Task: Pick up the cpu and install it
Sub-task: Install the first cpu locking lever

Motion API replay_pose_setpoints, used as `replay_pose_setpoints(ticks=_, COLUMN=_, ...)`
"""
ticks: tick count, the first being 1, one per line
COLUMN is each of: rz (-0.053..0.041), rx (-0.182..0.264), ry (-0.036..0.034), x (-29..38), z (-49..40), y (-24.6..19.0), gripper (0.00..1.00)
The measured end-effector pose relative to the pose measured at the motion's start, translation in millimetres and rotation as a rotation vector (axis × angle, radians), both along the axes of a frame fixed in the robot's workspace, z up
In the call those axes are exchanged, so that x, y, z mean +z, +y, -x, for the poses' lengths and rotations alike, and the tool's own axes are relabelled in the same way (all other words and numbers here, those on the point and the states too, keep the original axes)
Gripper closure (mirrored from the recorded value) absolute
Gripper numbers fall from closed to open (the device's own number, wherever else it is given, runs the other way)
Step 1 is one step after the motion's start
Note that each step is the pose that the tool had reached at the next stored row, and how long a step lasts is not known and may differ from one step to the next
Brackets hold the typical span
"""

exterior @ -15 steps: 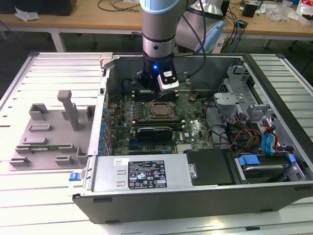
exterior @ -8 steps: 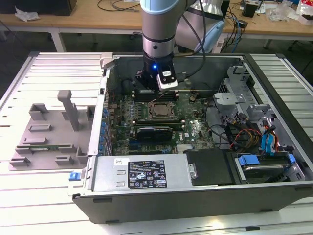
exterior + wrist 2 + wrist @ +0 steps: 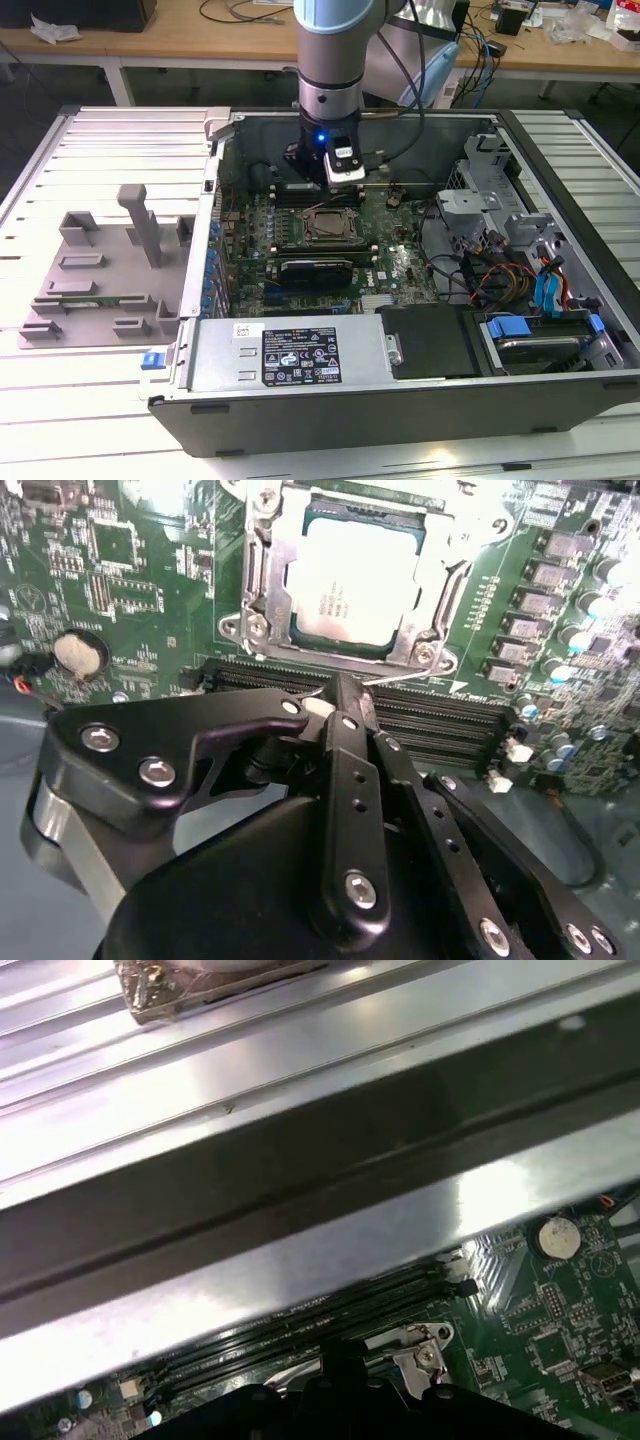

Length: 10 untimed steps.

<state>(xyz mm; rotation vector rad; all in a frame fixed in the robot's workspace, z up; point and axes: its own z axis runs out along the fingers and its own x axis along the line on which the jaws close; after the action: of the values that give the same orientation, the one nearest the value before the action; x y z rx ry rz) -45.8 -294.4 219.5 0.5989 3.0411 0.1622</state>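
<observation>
Silvery-grey metal top, pale edge: the cpu (image 3: 350, 580) sits flat inside the metal-framed socket (image 3: 262, 600) on the green motherboard (image 3: 120, 570), as the second wrist view shows. In the exterior view the cpu (image 3: 328, 225) lies near the middle of the board, within the open computer case (image 3: 400, 400).

Gripper (image 3: 340, 695): black, linked fingers drawn together to a narrow tip in the second wrist view, clenched with nothing between them. The tip stands over the dark memory slots (image 3: 440, 725) just beside the socket, apart from the cpu. In the exterior view the gripper (image 3: 325, 185) hangs inside the case, between the case's far wall and the socket.

Arm (image 3: 335, 50): grey and pale blue, descending upright into the case in the exterior view, a blue light lit on the wrist.

Coin cell battery (image 3: 80, 652): round, silver, seated on the motherboard away from the socket; also in the first wrist view (image 3: 558, 1236).

Case wall (image 3: 300, 1160): bare sheet metal, crossing the first wrist view above the board.

Grey fixture tray (image 3: 100, 270): moulded, with upright posts, on the slatted table (image 3: 60, 420), at the exterior view's left of the case.

Drive bay with blue tabs (image 3: 530, 335): at the exterior view's right, inside the case.
</observation>
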Motion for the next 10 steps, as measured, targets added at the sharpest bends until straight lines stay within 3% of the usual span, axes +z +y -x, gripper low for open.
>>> replay_pose_setpoints(ticks=3, rz=0.0001, rx=-0.072, ry=0.0000, x=-3.5, z=-0.1, y=0.0, gripper=0.89)
replay_pose_setpoints(ticks=4, rz=0.0001, rx=-0.127, ry=0.0001, x=-5.9, z=-0.3, y=0.0, gripper=0.89)
replay_pose_setpoints(ticks=5, rz=0.0001, rx=-0.152, ry=0.0000, x=-6.9, z=-0.6, y=0.0, gripper=0.89)
replay_pose_setpoints(ticks=7, rz=0.0002, rx=-0.173, ry=0.0001, x=-7.8, z=-0.7, y=1.0, gripper=0.89)
replay_pose_setpoints(ticks=9, rz=-0.0001, rx=-0.183, ry=0.0000, x=-8.4, z=-1.1, y=6.2, gripper=0.89)
replay_pose_setpoints(ticks=10, rz=0.0003, rx=-0.187, ry=-0.0001, x=-8.7, z=-2.7, y=6.6, gripper=0.89)
